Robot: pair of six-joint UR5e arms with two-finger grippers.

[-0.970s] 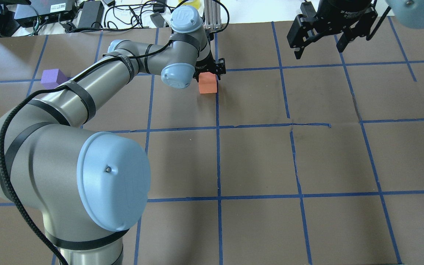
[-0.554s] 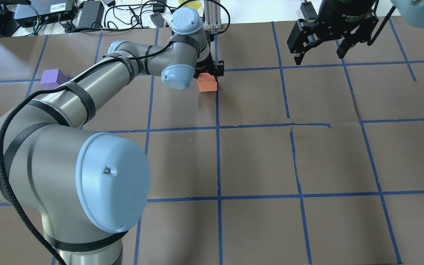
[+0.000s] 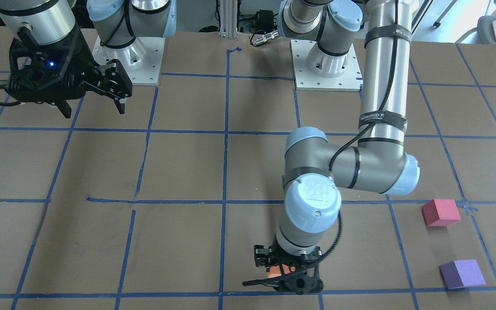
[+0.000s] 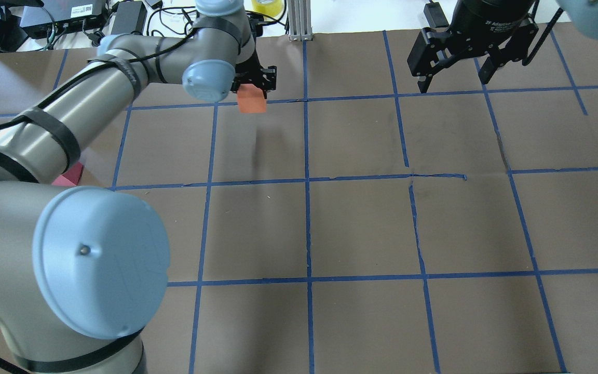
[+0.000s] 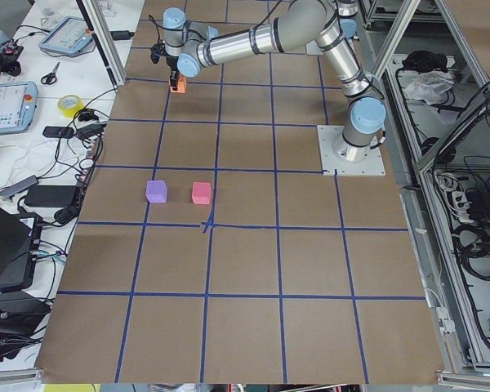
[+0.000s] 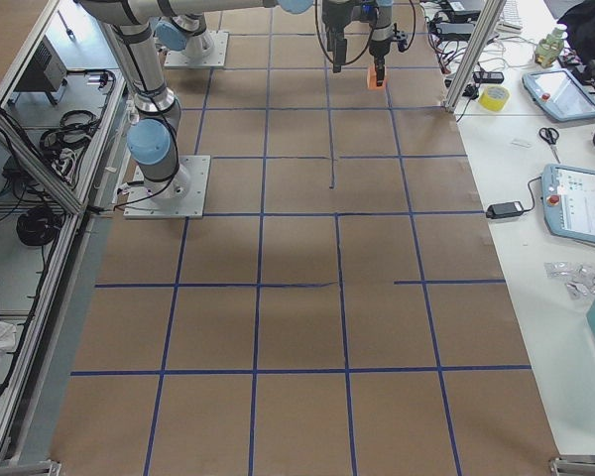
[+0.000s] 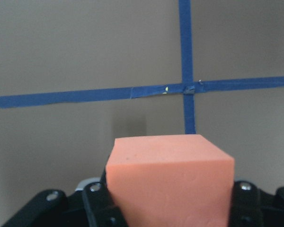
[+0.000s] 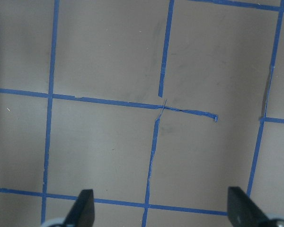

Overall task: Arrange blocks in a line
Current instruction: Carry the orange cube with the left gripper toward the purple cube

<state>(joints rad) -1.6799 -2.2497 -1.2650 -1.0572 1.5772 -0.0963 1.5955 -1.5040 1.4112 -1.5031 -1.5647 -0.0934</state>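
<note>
Brown paper covers the table (image 4: 361, 228), and blue tape (image 4: 308, 234) marks it into a grid of squares. From my remote seat I see the left gripper (image 4: 254, 89) out near the table's far edge, on the robot's left of the middle tape line. Its fingers are clamped on the orange block (image 4: 252, 104), one on either side. The left wrist camera fills its lower half with that block, black finger links at both flanks and a crossing of tape lines beyond it. A faint shadow lies on the paper apart from the block, so I think it hangs clear of the surface, though no view shows the gap plainly. The pinkish-red block (image 3: 441, 212) and the purple block (image 3: 462, 274) rest on the paper on the robot's left side of the table. They are near each other but not touching, and well apart from the orange one. The pinkish-red one lies closer to the robot's base and the purple one closer to the far edge. The left arm hides the purple block from the overhead camera and lets only a sliver of the pinkish-red one show. The right gripper (image 4: 454, 83) hangs above the table on the robot's right. Its fingers are spread wide with nothing between them, and its wrist camera looks down on bare paper and tape.
</note>
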